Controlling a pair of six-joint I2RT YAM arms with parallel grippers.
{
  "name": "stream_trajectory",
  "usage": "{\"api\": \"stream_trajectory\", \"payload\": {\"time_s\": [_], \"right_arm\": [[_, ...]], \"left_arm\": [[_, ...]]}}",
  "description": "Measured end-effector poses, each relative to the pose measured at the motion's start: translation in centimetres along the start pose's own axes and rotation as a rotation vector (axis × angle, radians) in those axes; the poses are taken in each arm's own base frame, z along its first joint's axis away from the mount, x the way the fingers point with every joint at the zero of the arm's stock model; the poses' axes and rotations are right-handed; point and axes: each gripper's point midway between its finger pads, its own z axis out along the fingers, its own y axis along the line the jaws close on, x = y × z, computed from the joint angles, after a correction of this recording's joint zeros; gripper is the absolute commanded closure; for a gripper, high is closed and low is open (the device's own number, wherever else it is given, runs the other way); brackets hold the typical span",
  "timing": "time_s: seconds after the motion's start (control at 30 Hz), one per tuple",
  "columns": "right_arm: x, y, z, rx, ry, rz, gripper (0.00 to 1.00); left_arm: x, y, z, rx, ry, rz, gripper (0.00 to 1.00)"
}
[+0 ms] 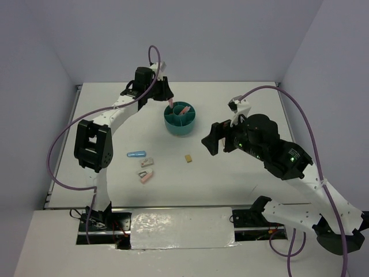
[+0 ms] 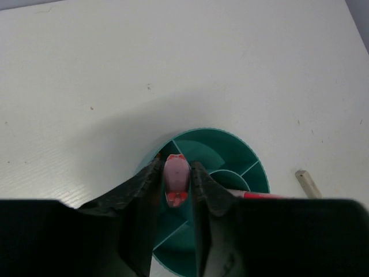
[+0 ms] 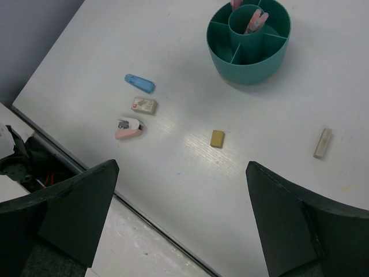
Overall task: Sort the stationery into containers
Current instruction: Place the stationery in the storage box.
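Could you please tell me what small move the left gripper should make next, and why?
Probably open the left gripper: it holds a pink capsule-shaped piece over an outer compartment of the round teal plastic tub, so the piece should drop in.

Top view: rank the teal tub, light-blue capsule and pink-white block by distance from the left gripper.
1. teal tub, directly below the left gripper.
2. light-blue capsule, left of centre.
3. pink-white block, nearest the arm bases.
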Motion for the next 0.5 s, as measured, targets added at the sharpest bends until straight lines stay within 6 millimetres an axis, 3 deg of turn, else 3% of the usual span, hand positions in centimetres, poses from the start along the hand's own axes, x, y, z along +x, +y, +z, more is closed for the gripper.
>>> {"api": "stream_trajectory", "payload": {"time_s": [0.03,0.2,0.4,0.5], "right_arm": [[0.0,0.0,0.1,0.0,0.0,0.0,0.0],[0.0,0.1,0.5,-0.001,0.004,-0.001,0.0],[-0.1,0.6,1.3,-0.023,0.013,-0.014,0.0],[0.0,1.0,2.4,-0.039,0.027,-0.027,0.0]], "left_arm": [[0.3,0.1,0.1,0.001,0.004,-0.001,0.56],[1.2,0.4,0.2,-0.008,0.023,-0.005,0.16],[1.4,1.3,-0.3,-0.068,0.034,-0.032,0.02],[0.9,2.8,-2.3,-0.184,0.051,-0.102,0.01]]}}
